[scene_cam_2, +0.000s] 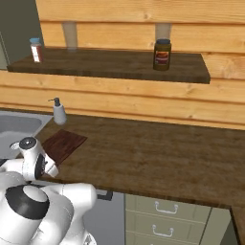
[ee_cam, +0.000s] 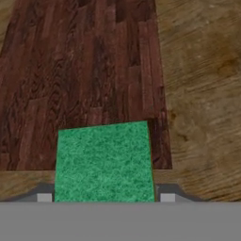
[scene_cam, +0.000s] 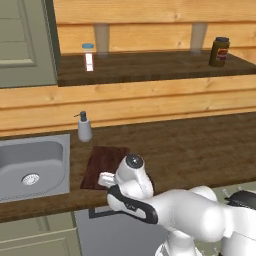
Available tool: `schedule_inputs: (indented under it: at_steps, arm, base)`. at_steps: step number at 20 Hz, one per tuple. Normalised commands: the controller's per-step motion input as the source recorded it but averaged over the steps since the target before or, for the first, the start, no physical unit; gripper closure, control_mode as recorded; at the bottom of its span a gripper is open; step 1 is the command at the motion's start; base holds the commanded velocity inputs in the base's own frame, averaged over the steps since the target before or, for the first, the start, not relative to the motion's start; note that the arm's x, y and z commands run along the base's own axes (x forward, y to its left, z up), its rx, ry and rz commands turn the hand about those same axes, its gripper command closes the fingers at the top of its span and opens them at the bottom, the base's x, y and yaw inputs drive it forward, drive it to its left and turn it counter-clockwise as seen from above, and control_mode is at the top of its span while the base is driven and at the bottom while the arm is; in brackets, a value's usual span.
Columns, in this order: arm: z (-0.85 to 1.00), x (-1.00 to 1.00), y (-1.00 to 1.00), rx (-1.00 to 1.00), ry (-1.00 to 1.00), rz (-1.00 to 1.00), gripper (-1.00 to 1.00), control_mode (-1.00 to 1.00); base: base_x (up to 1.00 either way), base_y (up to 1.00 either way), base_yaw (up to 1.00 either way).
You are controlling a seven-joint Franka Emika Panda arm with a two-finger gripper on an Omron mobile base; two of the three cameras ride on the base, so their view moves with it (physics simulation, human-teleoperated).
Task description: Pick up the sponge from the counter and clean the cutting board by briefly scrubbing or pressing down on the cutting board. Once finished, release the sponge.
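We see the sponge in the hand view, green face toward us, sitting between the two finger tips of the gripper, which is clamped on its sides and holds it. The sponge looks nearly square from here, so we cannot tell its long axis; its far edge lies over the near end of the cutting board, though whether it touches the wood we cannot tell. The board's long axis and streaky grain run away from the hand, and in the base views it runs from the front edge of the counter back toward the wall. Just left of the board is the grey sink, its basin holding nothing but the drain. A white soap dispenser stands upright behind the board's far left corner. On the higher dark shelf a small blue-capped bottle stands at the left and a dark jar with a red and yellow label at the right, well apart; their contents and any writing are too small for us to read.
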Motion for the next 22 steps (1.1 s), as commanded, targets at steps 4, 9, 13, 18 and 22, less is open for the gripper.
schedule_inputs:
  at_steps: [4,9,13,18,22]
  arm:
    - [-0.04,0.41,-0.37,0.04,0.00,0.00,1.00,-1.00]
    - [-0.04,0.63,-0.39,0.03,0.00,0.00,1.00,-1.00]
    - [-0.19,0.78,-0.22,0.00,0.00,0.00,1.00,-1.00]
    - [-0.25,0.98,-0.13,0.00,0.00,-0.01,1.00,-1.00]
    - [-0.19,1.00,-0.17,0.00,0.00,-0.05,1.00,-1.00]
  base:
    - [0.00,0.00,0.00]
    - [0.00,0.00,0.00]
    - [0.00,0.00,0.00]
    - [0.00,0.00,0.00]
    - [0.00,0.00,0.00]
